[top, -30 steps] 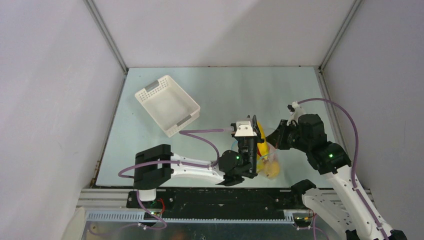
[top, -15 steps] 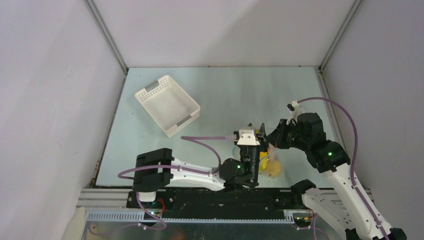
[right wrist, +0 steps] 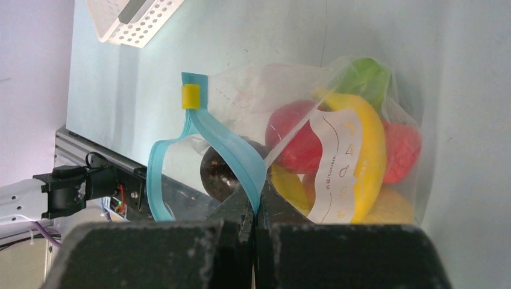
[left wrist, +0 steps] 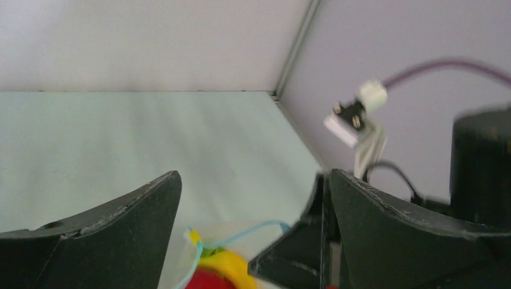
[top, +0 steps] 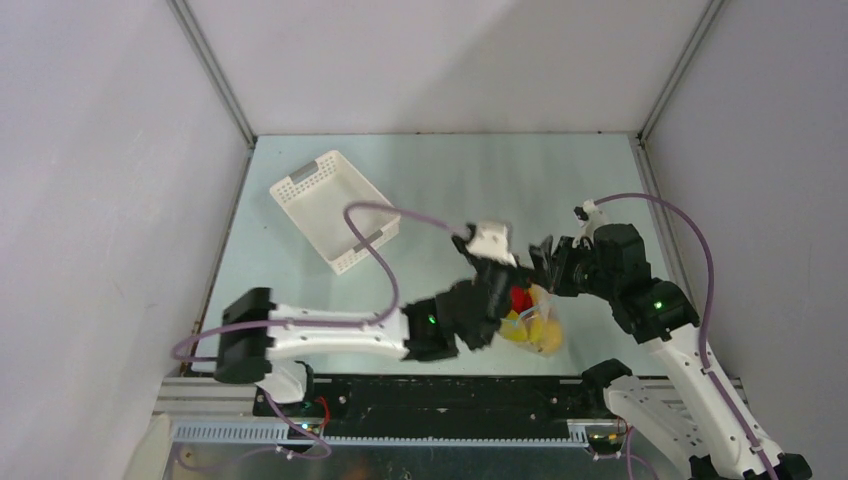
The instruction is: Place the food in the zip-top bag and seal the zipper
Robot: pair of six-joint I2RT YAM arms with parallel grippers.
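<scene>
The zip-top bag (top: 548, 312) (right wrist: 259, 90) lies near the table's front, right of centre, with its mouth gaping. Food fills it: a red piece (right wrist: 298, 144), a long yellow one (right wrist: 369, 150), a green one (right wrist: 364, 78) and a dark purple one (right wrist: 218, 171). My right gripper (right wrist: 258, 203) (top: 548, 268) is shut on the light blue zipper (right wrist: 232, 147) at the mouth; a yellow slider (right wrist: 190, 96) sits at the strip's end. My left gripper (left wrist: 254, 180) hangs open just above the mouth, nothing between its fingers, with the zipper (left wrist: 241, 236) and red and yellow food (left wrist: 226, 271) below it.
A white slotted basket (top: 335, 210) (right wrist: 129, 21) stands at the back left, apart from both arms. The right arm's wrist and purple cable (left wrist: 446, 63) are close to the right of the left gripper. The table's front rail (top: 400, 390) runs just below the bag.
The left gripper has opened and let go of the yellow food, which now lies in the bag. Its arm has swung and the gripper has risen off the mouth. The right gripper keeps its hold.
</scene>
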